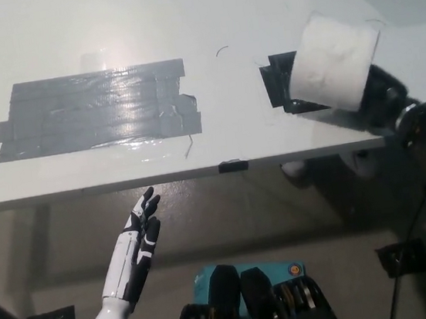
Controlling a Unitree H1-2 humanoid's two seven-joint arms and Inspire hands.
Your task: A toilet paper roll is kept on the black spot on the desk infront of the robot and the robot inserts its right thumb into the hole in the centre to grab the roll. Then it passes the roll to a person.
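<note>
Now right hand (383, 97) grips toilet paper roll (335, 60), lifted off desk (180, 16)

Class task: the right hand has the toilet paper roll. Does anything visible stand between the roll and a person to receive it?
Nothing visible does. The right hand holds the toilet paper roll tilted above the black spot; no person is in view.

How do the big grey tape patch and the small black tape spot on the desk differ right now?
The wide grey duct-tape patch is glossy, fully exposed and lies left of centre. The small black tape spot is matte, much smaller, and partly hidden by the white toilet paper roll held by the black right hand. Both lie flat on the white desk.
</note>
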